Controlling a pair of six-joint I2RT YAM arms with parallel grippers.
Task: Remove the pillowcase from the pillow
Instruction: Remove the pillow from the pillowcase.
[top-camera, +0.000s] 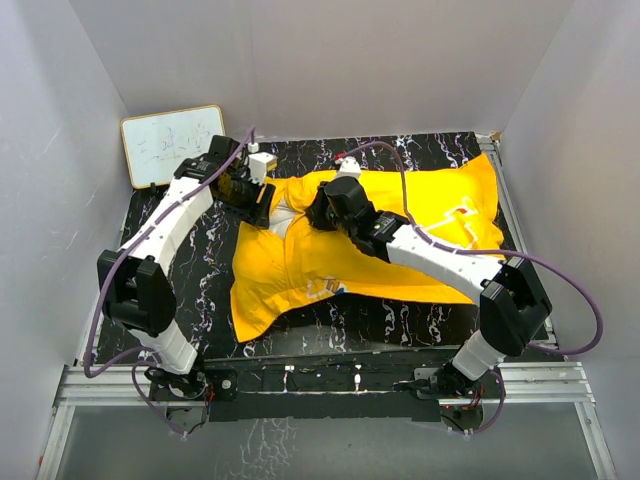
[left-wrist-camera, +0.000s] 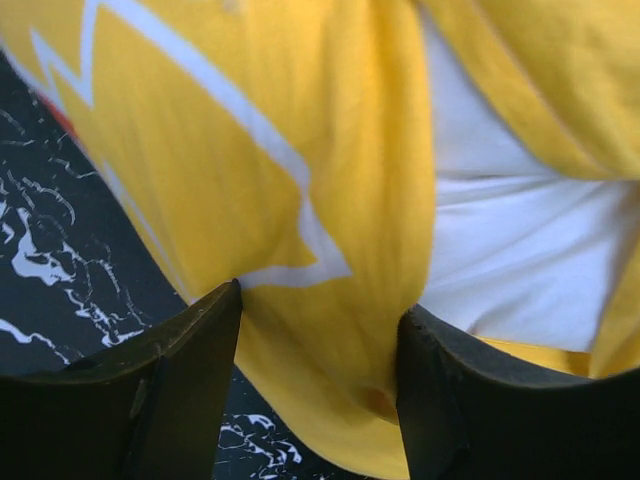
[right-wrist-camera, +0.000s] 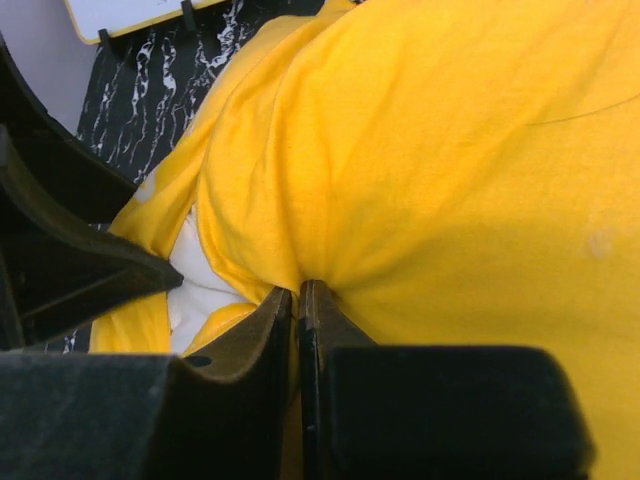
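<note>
The yellow pillowcase (top-camera: 400, 235) lies across the black marbled table, still round the pillow. The white pillow (top-camera: 285, 218) shows only at the case's open left end. My left gripper (top-camera: 255, 200) is at that opening. In the left wrist view it (left-wrist-camera: 320, 300) is open, with a fold of the pillowcase (left-wrist-camera: 330, 200) between its fingers and the white pillow (left-wrist-camera: 520, 270) at the right. My right gripper (top-camera: 322, 212) is just right of the opening. In the right wrist view it (right-wrist-camera: 298, 290) is shut on a pinch of the pillowcase (right-wrist-camera: 430, 170); the pillow (right-wrist-camera: 195, 282) shows to its left.
A small whiteboard (top-camera: 172, 145) leans at the back left corner; it also shows in the right wrist view (right-wrist-camera: 130, 10). White walls close in the table (top-camera: 200, 270) on three sides. The left gripper's body (right-wrist-camera: 60, 270) sits close beside the right gripper.
</note>
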